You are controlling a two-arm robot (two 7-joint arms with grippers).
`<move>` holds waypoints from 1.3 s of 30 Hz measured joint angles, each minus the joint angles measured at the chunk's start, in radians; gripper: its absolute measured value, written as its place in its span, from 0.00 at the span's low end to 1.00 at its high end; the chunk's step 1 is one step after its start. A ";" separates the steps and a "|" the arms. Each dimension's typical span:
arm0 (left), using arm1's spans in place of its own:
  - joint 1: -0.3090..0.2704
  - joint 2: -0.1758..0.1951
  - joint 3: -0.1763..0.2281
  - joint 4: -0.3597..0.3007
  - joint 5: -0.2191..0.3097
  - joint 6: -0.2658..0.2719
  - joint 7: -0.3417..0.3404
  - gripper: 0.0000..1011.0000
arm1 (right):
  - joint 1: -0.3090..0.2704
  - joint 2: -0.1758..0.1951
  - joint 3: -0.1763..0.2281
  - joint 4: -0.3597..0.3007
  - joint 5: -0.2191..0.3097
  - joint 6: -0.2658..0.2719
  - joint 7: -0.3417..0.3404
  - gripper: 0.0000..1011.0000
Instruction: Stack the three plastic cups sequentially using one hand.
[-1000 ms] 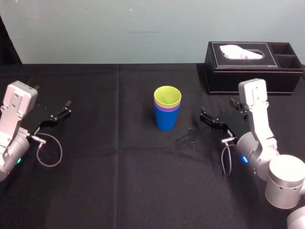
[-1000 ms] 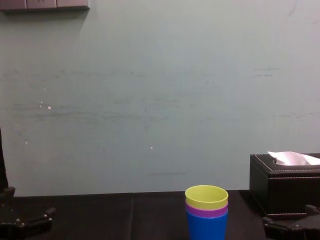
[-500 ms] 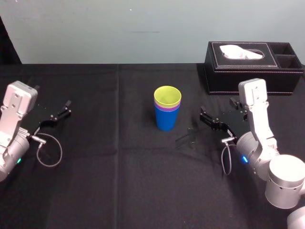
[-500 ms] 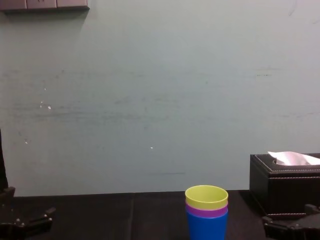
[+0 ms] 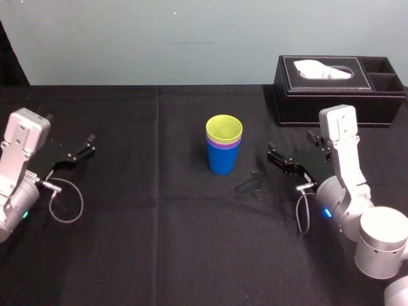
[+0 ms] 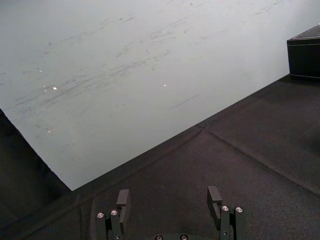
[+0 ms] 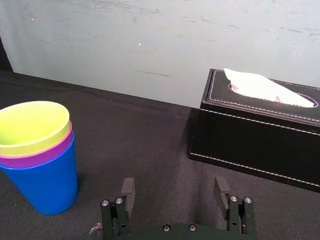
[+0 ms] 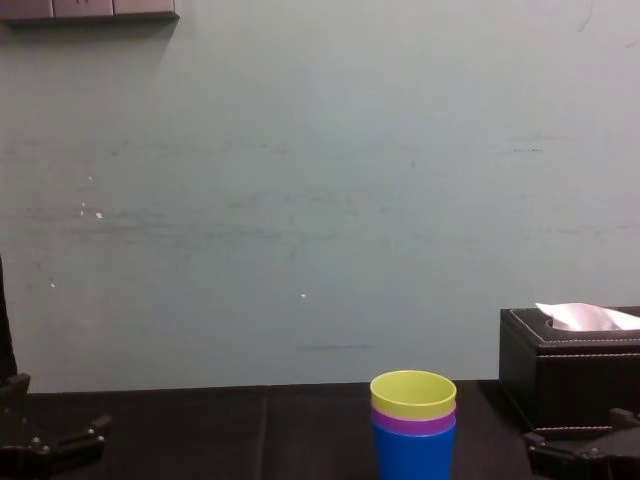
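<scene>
Nothing has shifted in the past second: the three plastic cups (image 5: 223, 146) stay nested at the middle of the black tablecloth (image 5: 159, 223), and both arms hold their places. The stack stands upright, long axis vertical, mouths up, each round tumbler tapering toward its base. The blue cup (image 5: 222, 162) rests on the cloth, the purple cup (image 5: 223, 145) shows inside it as a narrow band, and the yellow-green cup (image 5: 224, 129) sits on top. All three are smooth-walled plastic. The right gripper (image 7: 174, 187) hangs to the stack's right, apart from it, black fingers spread wide and gripping nothing (they point toward the back wall). The left gripper (image 6: 168, 196) sits well off at the table's left, fingers likewise parted and empty. Behind the right arm stands a black, white-stitched leather tissue box (image 5: 331, 95), a white tissue poking from its slot.
</scene>
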 joint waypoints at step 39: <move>0.000 0.000 0.000 0.000 0.000 0.000 0.000 1.00 | 0.000 0.000 0.000 0.000 0.000 0.000 0.000 0.99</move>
